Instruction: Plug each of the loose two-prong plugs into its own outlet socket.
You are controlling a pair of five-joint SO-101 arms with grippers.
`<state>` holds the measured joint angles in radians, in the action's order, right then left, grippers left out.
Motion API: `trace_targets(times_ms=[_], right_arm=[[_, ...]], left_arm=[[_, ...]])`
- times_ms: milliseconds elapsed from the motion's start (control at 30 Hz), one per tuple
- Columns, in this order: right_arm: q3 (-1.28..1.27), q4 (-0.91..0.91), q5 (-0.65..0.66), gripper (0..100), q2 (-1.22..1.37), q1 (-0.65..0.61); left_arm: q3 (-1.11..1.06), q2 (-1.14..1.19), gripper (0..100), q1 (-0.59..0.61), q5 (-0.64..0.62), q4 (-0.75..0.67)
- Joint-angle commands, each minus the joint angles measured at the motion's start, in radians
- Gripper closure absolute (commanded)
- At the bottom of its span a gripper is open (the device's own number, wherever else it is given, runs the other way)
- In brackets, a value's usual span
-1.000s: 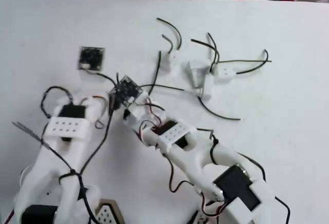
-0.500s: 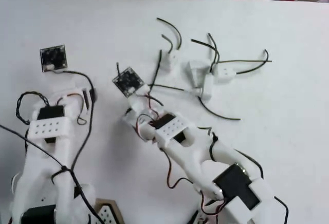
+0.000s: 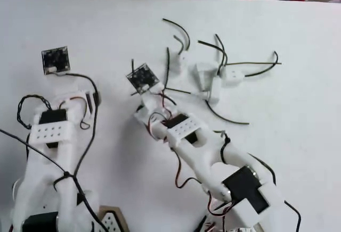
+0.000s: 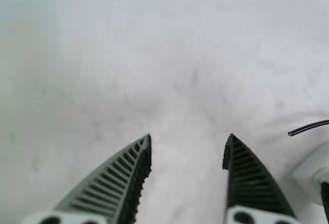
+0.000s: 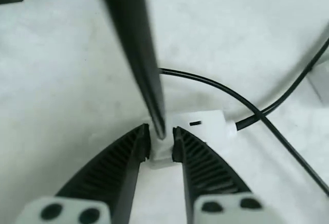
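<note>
At right gripper point(image 5: 161, 136): white plug point(image 5: 205, 124), clamped by one end.
Long axis along the jaws; socket block point(image 3: 204, 74) beyond; left gripper point(image 4: 189, 137) agape, empty.

arms 2: left arm point(image 3: 50, 131) lower left, right arm point(image 3: 184, 131) lower centre | grippers 2: left gripper point(image 4: 187, 152), right gripper point(image 5: 160, 142) | camera boards point(image 3: 55, 60) 2 | white plug pieces point(image 3: 232, 74) 4 upper centre-right, plus fifth piece point(image 5: 198, 126) between right gripper's fingers | black leads point(image 3: 256, 63) several, tangled, count unclear | table point(image 3: 298, 152) 1
</note>
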<state>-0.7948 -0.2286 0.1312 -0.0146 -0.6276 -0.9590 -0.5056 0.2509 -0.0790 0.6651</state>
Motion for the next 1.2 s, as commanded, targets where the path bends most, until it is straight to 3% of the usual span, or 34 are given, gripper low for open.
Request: trace_targets(times_ms=[0, 167, 333, 533, 700, 767, 900, 967, 1167], right_arm=[[0.023, 0.008, -0.009, 82.7, -0.016, 0.035], [-0.003, -0.035, -0.011, 78.3, -0.102, 0.05], [-0.121, -0.134, -0.012, 78.3, -0.375, 0.044], [-0.282, -0.133, -0.005, 78.3, -0.634, 0.053], [-0.307, -0.133, -0.003, 78.3, -0.673, 0.13], [-0.307, -0.131, -0.003, 78.3, -0.682, 0.177], [-0.311, -0.133, -0.012, 78.3, -0.723, 0.245], [-0.325, -0.14, -0.012, 78.3, -0.769, 0.257], [-0.454, -0.131, -0.012, 78.3, -1.01, 0.262]], left_arm=[[0.011, -0.022, 77, 0.005, 0.003, -0.021], [0.011, -0.019, 77, 0.004, 0.003, -0.021], [0.009, -0.019, 77, -0.004, 0.005, -0.021], [0.005, -0.021, 77, -0.038, 0.006, -0.021], [0.0, -0.019, 77, -0.101, 0.1, -0.02], [-0.021, -0.027, 81, -0.131, 0.118, -0.041], [-0.063, -0.027, 99, -0.151, 0.118, -0.173], [-0.068, -0.028, 95, -0.14, 0.117, -0.201], [-0.118, -0.148, 98, -0.09, 0.109, -0.226]])
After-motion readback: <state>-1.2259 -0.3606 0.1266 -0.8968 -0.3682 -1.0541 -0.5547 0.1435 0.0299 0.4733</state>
